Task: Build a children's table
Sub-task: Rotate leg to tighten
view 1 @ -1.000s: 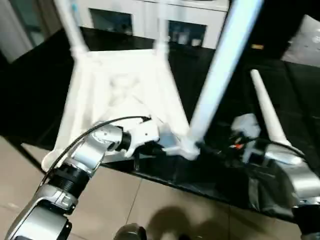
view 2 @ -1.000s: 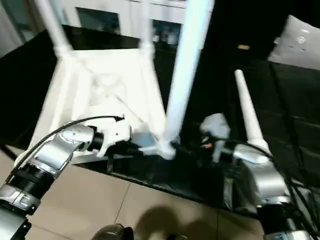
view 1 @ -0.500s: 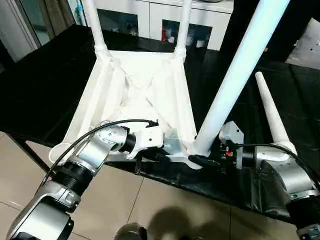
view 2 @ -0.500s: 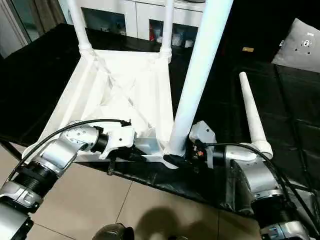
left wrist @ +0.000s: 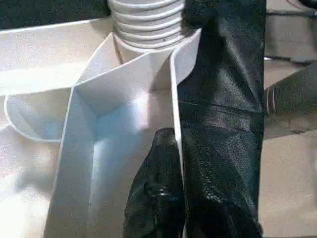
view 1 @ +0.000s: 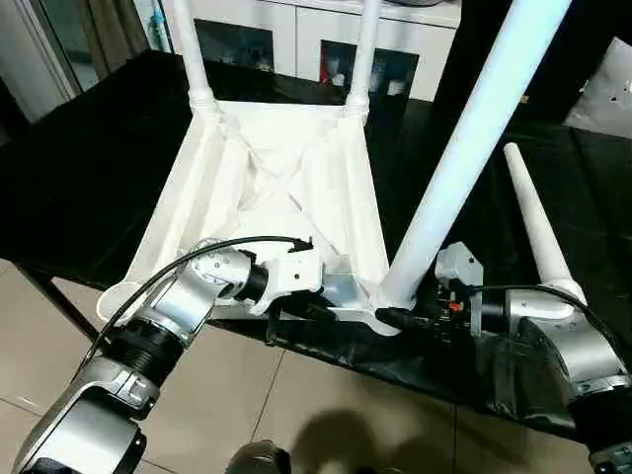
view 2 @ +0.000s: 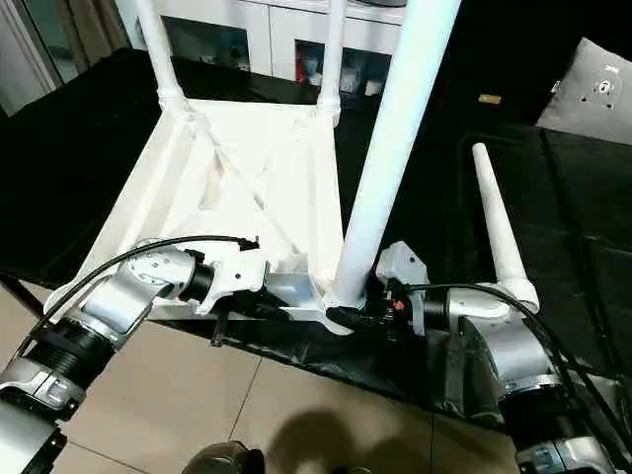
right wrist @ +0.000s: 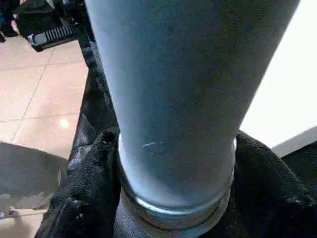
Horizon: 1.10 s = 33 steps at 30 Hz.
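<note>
Two legs [view 1: 197, 59] stand in the far sockets of the upturned top [view 1: 276, 188], well beyond both pincers. The right pincer [view 1: 395, 318] is clenched around the third leg [view 1: 464, 148] at its base, over the near socket. The left pincer [left wrist: 166, 163] pinches the top's near wall. A fourth leg [view 1: 533, 222] lies loose just beyond the right pincer.

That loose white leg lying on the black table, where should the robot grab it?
Grab the long tapered white plastic leg near its wide ringed end, coming down from above. It lies flat with that end toward the robot; the far tip is thinner and probably slips more easily.
</note>
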Tool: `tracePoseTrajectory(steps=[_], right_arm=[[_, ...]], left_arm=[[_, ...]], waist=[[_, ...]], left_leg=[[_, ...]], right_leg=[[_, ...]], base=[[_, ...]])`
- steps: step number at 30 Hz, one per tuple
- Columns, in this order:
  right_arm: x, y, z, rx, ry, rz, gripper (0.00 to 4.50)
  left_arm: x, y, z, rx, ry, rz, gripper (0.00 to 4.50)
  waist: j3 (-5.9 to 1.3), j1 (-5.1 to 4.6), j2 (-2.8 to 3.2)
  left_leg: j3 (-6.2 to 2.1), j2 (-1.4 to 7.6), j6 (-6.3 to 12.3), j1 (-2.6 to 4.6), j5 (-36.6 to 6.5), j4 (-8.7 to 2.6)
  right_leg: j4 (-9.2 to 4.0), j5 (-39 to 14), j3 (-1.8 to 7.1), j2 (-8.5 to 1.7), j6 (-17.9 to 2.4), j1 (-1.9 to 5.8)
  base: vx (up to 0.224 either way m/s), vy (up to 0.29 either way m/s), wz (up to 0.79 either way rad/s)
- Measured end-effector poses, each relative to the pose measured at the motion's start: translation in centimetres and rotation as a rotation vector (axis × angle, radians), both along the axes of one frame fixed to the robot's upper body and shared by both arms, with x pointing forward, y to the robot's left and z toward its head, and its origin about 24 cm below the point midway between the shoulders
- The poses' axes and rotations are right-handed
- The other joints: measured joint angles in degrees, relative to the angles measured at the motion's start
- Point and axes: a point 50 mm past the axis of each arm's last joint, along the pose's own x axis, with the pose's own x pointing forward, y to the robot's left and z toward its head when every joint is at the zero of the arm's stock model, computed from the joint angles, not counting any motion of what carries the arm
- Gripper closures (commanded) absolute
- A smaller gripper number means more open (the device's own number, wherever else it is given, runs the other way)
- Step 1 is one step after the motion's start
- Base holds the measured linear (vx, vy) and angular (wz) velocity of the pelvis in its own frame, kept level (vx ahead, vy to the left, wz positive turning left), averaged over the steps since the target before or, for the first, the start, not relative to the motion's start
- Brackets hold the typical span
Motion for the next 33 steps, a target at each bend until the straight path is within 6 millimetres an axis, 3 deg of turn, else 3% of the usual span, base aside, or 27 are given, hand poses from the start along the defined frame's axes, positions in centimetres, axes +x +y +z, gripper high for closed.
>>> tracePoseTrajectory(steps=[4,10,14,16,19,25,30,33], right_arm=[[0.0,0.8,-0.6,0.029,0.0,-0.114,1.78],[2.3,1.9,-1.6,0.1,-0.012,-0.554,1.78],[3.1,2.5,-1.7,0.104,-0.017,-0.713,1.78],[3.4,2.6,-1.6,0.1,-0.024,-0.758,1.78],[3.6,2.7,-1.5,0.1,-0.033,-0.788,1.08],[3.5,2.5,-1.4,0.134,-0.037,-0.796,0.6],[2.8,1.5,-1.3,0.13,-0.076,-0.694,0.15],[2.5,0.1,0.0,0.119,-0.135,-0.575,0.03]], left_arm=[[0.1,-0.2,-0.4,-0.027,0.048,0.112,4.5],[0.7,-3.1,-1.1,-0.095,0.066,0.389,4.5],[0.9,-4.7,-1.3,-0.113,0.059,0.486,4.5],[0.9,-5.3,-1.2,-0.119,0.051,0.513,4.5],[0.9,-5.8,-1.2,-0.121,0.036,0.526,4.5],[0.8,-5.9,-1.0,-0.118,0.012,0.511,4.5],[0.8,-5.2,-0.9,-0.108,0.006,0.458,4.5],[0.8,-4.5,-0.9,-0.11,0.022,0.418,4.5]], waist=[[-0.11,-0.63,0.08],[-0.13,-3.85,0.18],[-0.19,-4.65,0.32],[-0.31,-4.84,0.51],[-0.38,-4.83,0.6],[-0.46,-4.47,0.73],[-0.44,-4.54,0.75],[-0.44,-4.49,0.74]], left_leg=[[0.0,0.0,-0.02,0.15,0.01,0.17],[0.03,0.0,-0.07,0.83,0.02,0.3],[-0.05,0.0,-0.07,0.97,0.02,0.09],[-0.03,0.0,-0.06,0.87,0.02,-0.06],[0.03,-0.02,0.08,0.82,-0.07,-0.04],[0.03,-0.02,0.07,0.65,-0.07,-0.35],[0.03,-0.02,0.07,0.59,-0.07,-0.32],[0.04,-0.02,0.08,0.57,-0.07,-0.3]], right_leg=[[0.24,0.0,0.0,-0.06,0.01,0.06],[0.18,-0.09,-0.28,-0.28,0.23,0.55],[-0.28,-0.09,-0.63,-0.33,0.26,0.91],[-0.55,-0.04,-0.66,-0.34,0.31,0.93],[-0.54,0.15,-0.63,-0.4,0.43,0.9],[-0.49,0.16,-0.71,-0.4,0.31,0.59],[-0.52,0.08,-0.71,-0.4,0.43,0.55],[-0.52,0.05,-0.71,-0.4,0.49,0.55]], base=[[0.0,0.0,0.0],[0.0,0.0,0.0],[0.0,0.0,0.0],[0.0,0.0,0.0],[0.0,0.0,0.0],[0.0,0.0,0.0],[0.0,0.0,0.0],[0.0,0.0,0.0]])
